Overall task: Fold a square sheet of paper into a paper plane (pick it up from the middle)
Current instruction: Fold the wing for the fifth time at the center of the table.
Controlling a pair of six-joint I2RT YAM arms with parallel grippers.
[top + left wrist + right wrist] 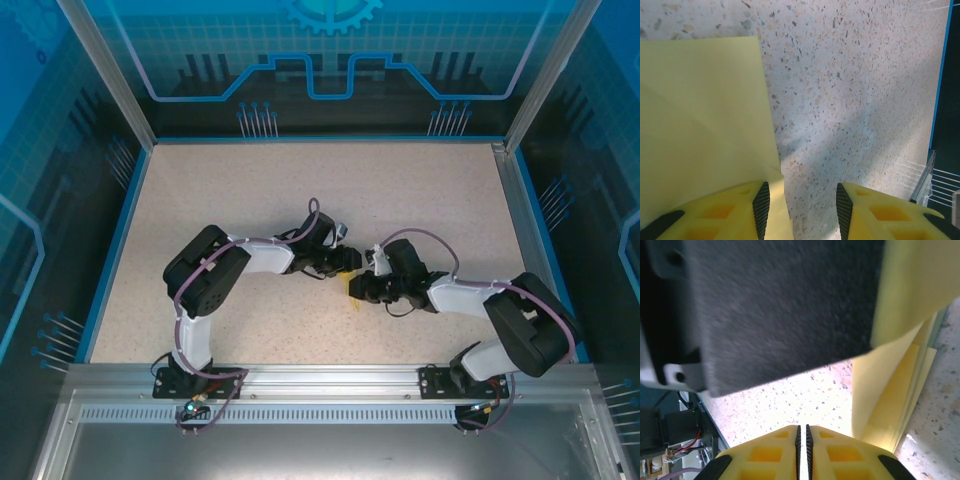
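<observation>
The yellow sheet of paper (354, 291) lies on the speckled table (250, 190) just past its middle toward 5 o'clock, mostly covered from above by the two grippers that meet over it. In the left wrist view the sheet (700, 125) takes up the 9 o'clock half, flat, with one crease slanting from 9 o'clock down toward 6. In the right wrist view the paper (900, 390) stands at 3 o'clock as several stacked edges, so it is already doubled over on itself and is not a finished dart.

The left gripper (350, 262) reaches in from 9 o'clock. Its fingers are apart (802, 200), bare table shows between them, and the sheet's edge runs just inside the finger on the 9 o'clock side. The right gripper (368, 288) comes from 3 o'clock with its fingers pressed together (801, 435). No paper shows between them, and the dark body of the left arm (780, 310) hangs just above it.

This looks like a mid-fold step: one flap is made and the arms are setting up another. The next move probably needs the left fingers to close on the free edge while the right tip pins the layers.

Counted: one sheet, one crease in the left wrist view, at least three layered edges, two arms, two grippers, one table.
</observation>
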